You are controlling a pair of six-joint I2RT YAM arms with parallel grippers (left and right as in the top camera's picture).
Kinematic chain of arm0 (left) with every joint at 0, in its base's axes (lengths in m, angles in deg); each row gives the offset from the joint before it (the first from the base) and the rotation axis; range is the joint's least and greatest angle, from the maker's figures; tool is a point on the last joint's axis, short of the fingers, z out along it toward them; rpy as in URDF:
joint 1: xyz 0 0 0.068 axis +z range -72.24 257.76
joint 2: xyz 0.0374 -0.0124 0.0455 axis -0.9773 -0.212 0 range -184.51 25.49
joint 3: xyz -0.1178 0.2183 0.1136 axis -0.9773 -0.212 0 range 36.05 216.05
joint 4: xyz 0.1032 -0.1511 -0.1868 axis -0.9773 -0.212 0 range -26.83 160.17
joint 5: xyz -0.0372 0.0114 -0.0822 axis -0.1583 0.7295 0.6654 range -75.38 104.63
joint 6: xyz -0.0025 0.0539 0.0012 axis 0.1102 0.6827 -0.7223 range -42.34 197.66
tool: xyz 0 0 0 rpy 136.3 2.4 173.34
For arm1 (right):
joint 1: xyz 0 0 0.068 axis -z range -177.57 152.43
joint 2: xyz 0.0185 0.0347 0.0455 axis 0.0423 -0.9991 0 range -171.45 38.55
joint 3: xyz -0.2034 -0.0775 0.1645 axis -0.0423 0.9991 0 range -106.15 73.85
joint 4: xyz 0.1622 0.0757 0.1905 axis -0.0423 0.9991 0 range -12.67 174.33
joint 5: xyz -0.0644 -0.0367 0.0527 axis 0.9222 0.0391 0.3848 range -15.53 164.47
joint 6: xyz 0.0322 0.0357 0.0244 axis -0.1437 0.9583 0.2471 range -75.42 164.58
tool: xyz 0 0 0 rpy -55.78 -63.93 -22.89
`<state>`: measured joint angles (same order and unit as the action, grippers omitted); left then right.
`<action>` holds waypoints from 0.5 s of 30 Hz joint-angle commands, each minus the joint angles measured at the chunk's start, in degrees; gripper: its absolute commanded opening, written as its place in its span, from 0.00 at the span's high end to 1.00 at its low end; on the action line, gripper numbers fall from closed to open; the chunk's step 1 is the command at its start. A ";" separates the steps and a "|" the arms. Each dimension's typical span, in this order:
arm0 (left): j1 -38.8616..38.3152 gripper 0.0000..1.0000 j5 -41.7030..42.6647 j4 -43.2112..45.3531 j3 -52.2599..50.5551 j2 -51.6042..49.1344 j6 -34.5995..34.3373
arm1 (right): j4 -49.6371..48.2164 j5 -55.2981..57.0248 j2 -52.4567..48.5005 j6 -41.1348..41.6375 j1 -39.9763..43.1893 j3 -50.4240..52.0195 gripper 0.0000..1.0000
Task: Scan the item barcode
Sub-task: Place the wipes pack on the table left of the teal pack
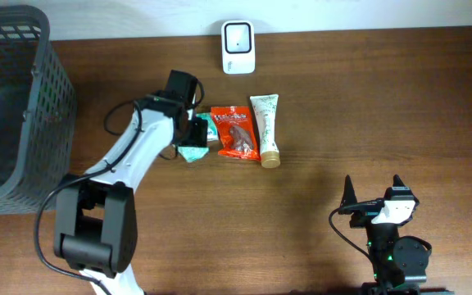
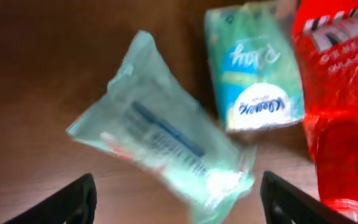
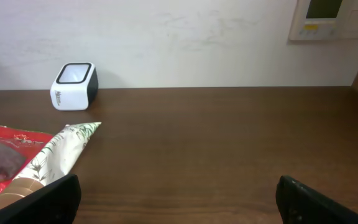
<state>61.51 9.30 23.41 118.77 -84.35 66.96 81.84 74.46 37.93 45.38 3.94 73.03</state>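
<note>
Beneath the wrist camera, the left fingers (image 2: 79, 199) stood wide apart, flanking an ungripped teal packet (image 2: 160, 149) barely seen overhead; the right fingers (image 3: 48, 199) gaped, empty.

The left arm (image 1: 133, 146) is white-shelled, with black joints and cables.

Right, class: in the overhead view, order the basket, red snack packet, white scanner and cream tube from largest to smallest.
1. grey basket
2. red snack packet
3. white scanner and cream tube: too alike to rank.
</note>
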 commanded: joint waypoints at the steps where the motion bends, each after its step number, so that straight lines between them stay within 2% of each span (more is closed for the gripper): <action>1: 3.89 0.12 -1.60 -4.98 12.68 3.10 1.55 | 0.15 0.28 0.42 -0.15 0.39 0.50 0.01; 6: 9.73 0.11 -1.62 -8.44 30.60 7.82 1.55 | 0.15 0.28 0.42 -0.15 0.39 0.50 0.01; 8: 17.20 0.05 -1.64 -7.52 38.23 11.17 1.36 | 0.15 0.28 0.42 -0.15 0.39 0.50 0.01; 10: 22.29 0.00 -1.60 -6.67 39.98 12.28 1.03 | 0.15 0.28 0.42 -0.15 0.39 0.50 0.02; 12: 28.96 0.01 -1.60 -6.93 40.00 12.70 0.96 | 0.15 0.28 0.42 -0.15 0.39 0.50 0.01; 15: 35.06 0.00 -1.57 -7.45 40.00 11.56 0.96 | 0.15 0.28 0.42 -0.15 0.39 0.50 0.02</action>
<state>91.56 7.77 16.63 158.70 -71.02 67.70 81.84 74.48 37.93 45.44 3.94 73.03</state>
